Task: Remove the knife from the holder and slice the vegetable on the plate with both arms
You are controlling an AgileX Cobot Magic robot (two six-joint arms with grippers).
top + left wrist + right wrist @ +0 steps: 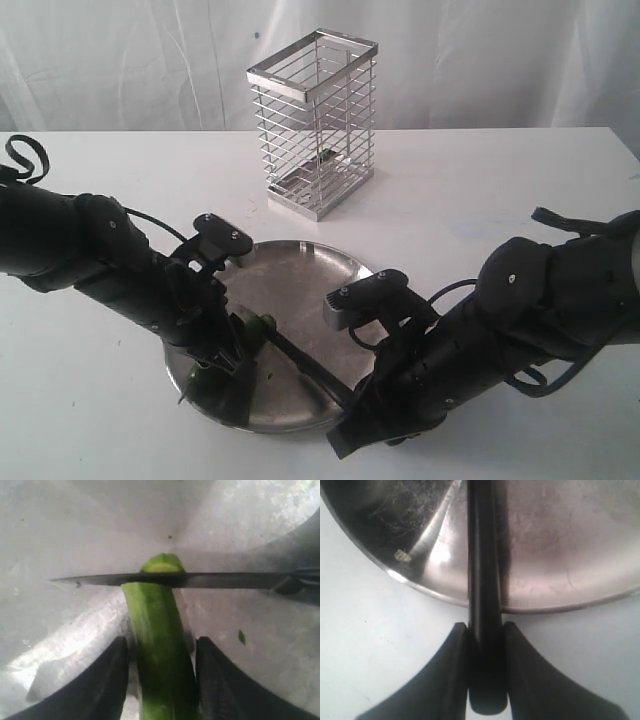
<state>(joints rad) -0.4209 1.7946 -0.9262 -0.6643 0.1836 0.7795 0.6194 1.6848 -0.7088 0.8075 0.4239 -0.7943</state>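
Observation:
The steel plate (300,265) lies at the table's middle front. On its left part lies the dark green vegetable (262,322), and my left gripper (233,352) is part open around it. In the left wrist view the vegetable (160,645) runs out between the two black fingers (107,680), and the black knife blade (175,580) crosses it near its cut pale-green end. My right gripper (352,400) at the plate's front rim is shut on the knife (305,362), whose handle (482,580) is clamped between the fingers (452,650). The chrome wire holder (312,120) stands behind the plate.
A small pale scrap (402,556) lies on the plate (560,555) near its rim, and a dark green fleck (241,637) sits beside the vegetable. White table (500,190) surrounds the plate; a white curtain hangs behind.

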